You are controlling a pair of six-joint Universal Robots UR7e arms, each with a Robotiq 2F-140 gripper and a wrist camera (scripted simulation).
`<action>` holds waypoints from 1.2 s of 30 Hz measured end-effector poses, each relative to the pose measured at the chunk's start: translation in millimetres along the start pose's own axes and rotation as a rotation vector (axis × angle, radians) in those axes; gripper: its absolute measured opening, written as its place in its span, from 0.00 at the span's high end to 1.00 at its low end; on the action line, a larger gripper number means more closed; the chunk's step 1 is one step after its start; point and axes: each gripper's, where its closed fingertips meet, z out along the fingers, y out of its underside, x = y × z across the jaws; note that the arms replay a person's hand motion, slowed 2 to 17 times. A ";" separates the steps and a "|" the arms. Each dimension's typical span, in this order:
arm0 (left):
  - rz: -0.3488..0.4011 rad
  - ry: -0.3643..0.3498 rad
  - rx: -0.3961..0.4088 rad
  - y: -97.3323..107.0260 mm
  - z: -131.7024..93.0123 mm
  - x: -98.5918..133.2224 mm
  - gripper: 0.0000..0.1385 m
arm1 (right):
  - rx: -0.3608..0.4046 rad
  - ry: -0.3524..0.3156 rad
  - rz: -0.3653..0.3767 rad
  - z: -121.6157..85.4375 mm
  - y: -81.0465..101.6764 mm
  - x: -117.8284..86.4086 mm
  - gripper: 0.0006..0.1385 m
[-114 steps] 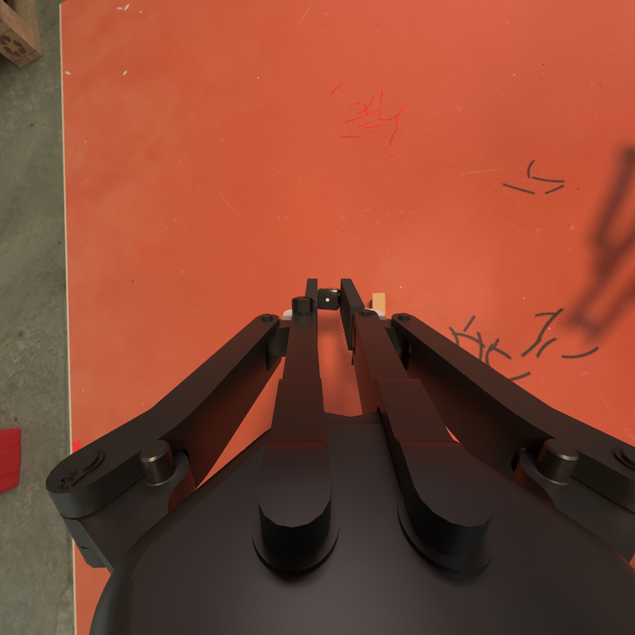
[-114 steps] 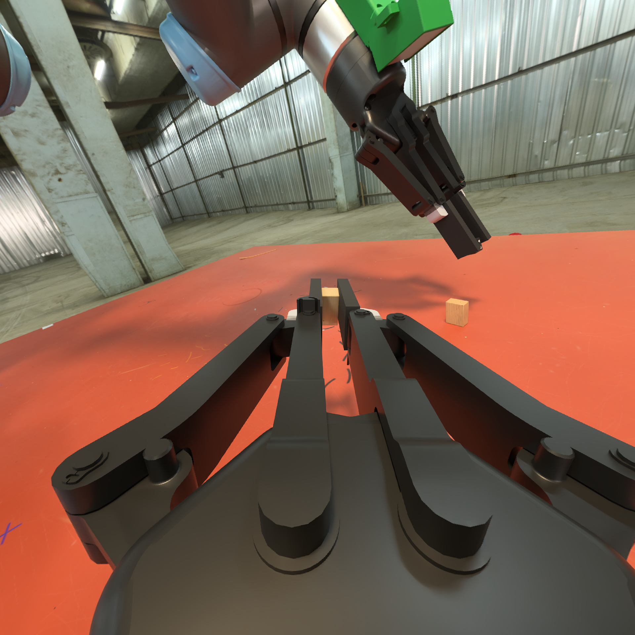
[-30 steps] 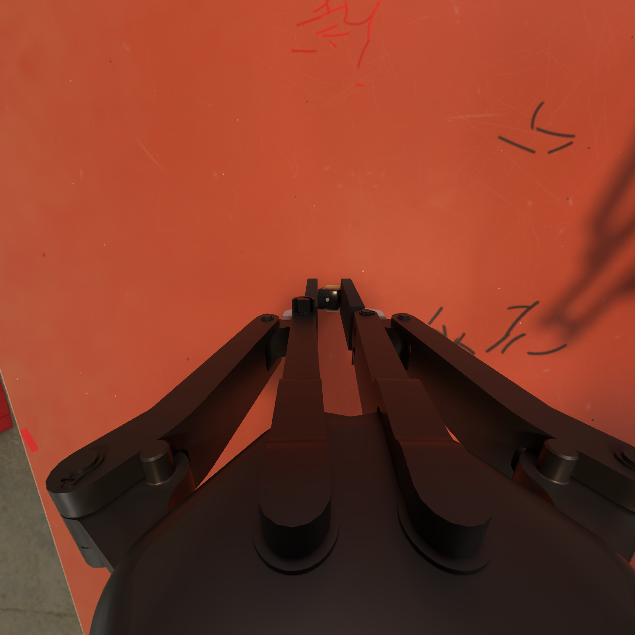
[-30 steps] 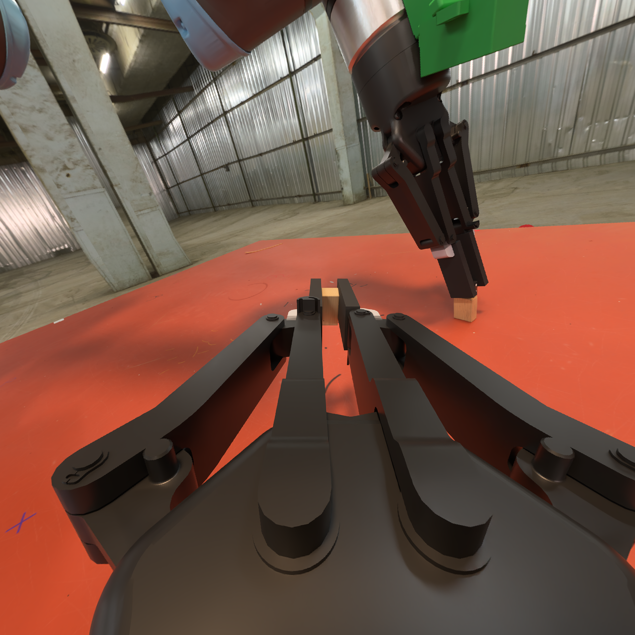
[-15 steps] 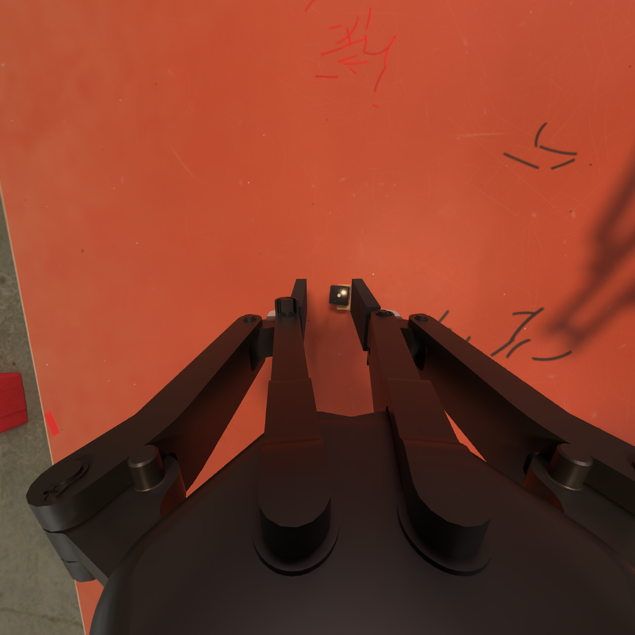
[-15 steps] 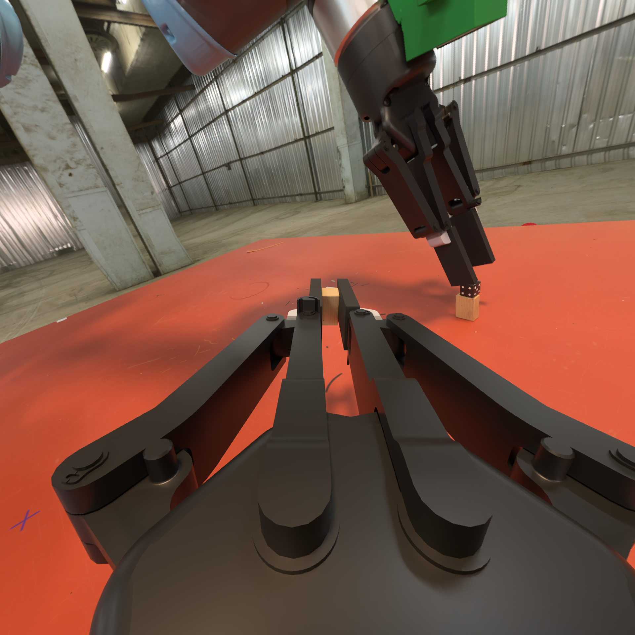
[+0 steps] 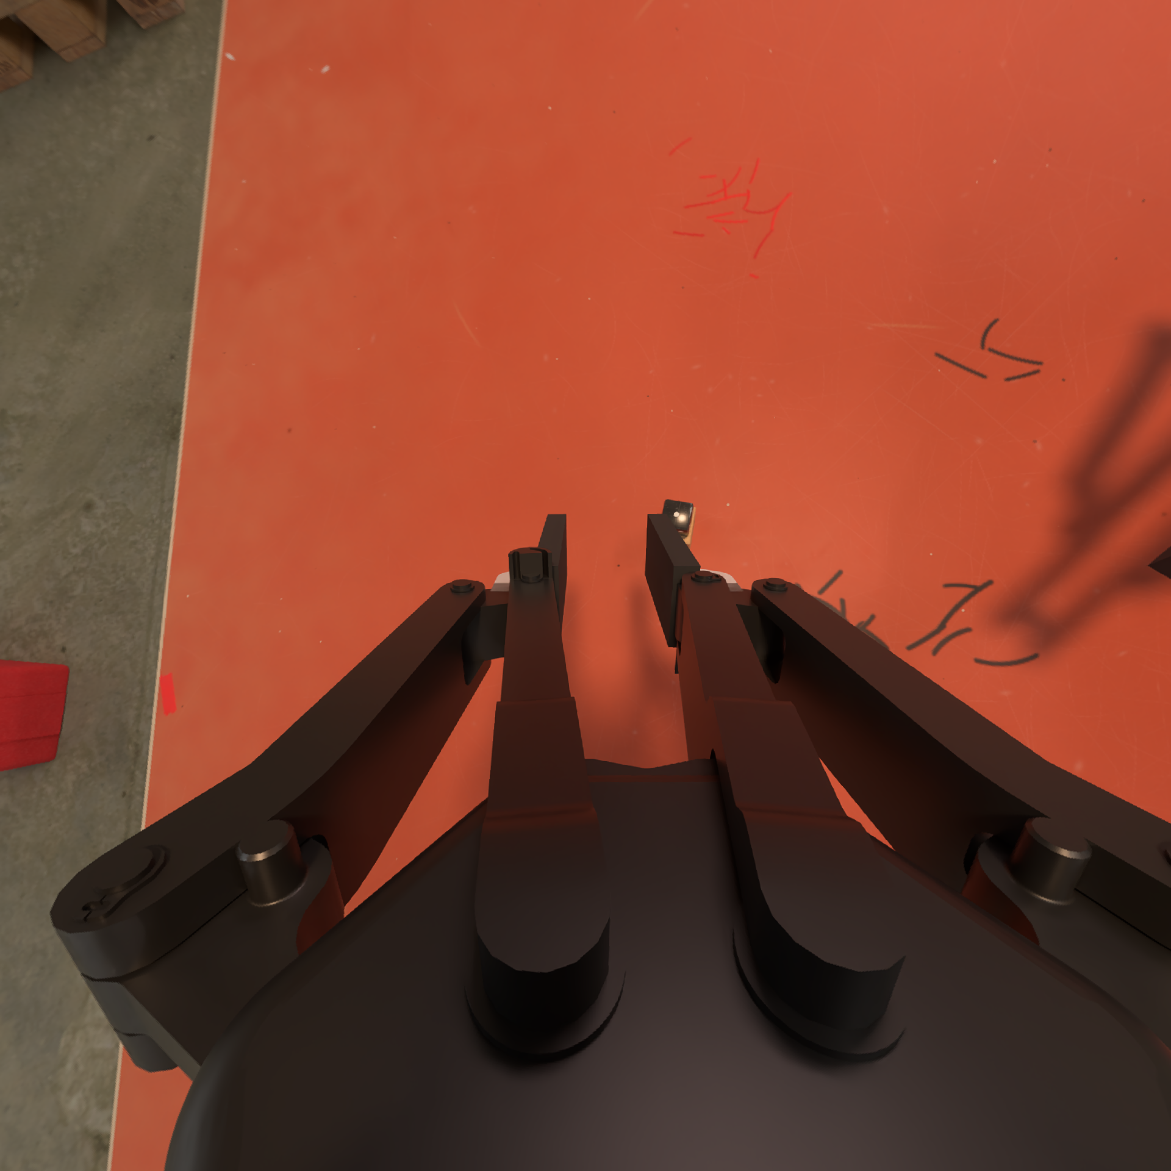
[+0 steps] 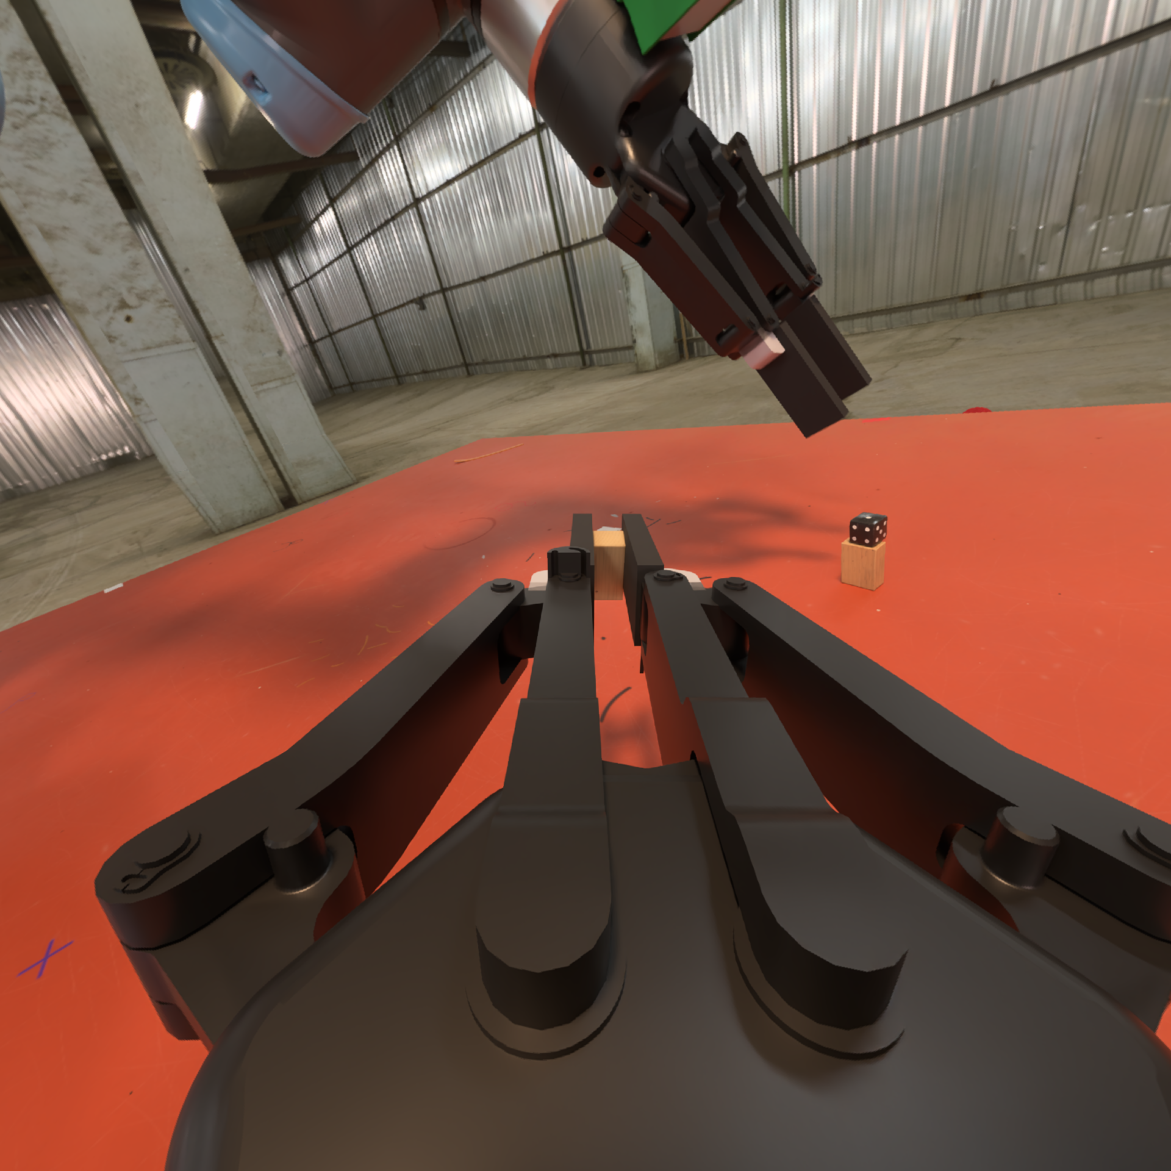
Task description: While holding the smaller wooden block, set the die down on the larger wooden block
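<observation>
The left gripper point(image 7: 605, 529) has let go: its jaws now stand apart and empty, and it has lifted up and away from the stack. The die point(image 8: 867, 530) it carried a second ago sits on the larger wooden block point(image 8: 862, 565) on the orange counter point(image 8: 1014, 633). The right gripper point(image 8: 608, 538) stays clamped on the smaller wooden block point(image 8: 608, 563). The placement looks complete.
</observation>
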 end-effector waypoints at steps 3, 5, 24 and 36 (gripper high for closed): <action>-0.027 -0.012 0.026 3.2 -10.4 -5.8 0.76 | -0.002 -0.001 0.001 0.3 0.5 -0.2 0.91; -0.045 -0.020 0.039 5.8 -16.4 -9.3 0.76 | -0.004 -0.002 0.000 0.7 0.8 -0.5 0.91; -0.121 -0.027 0.075 26.1 -32.6 -13.4 0.76 | -0.021 -0.003 -0.008 3.2 4.3 -1.4 0.91; -0.128 -0.018 0.101 21.5 -33.8 -11.1 0.76 | -0.027 -0.001 -0.007 4.0 5.5 -0.8 0.91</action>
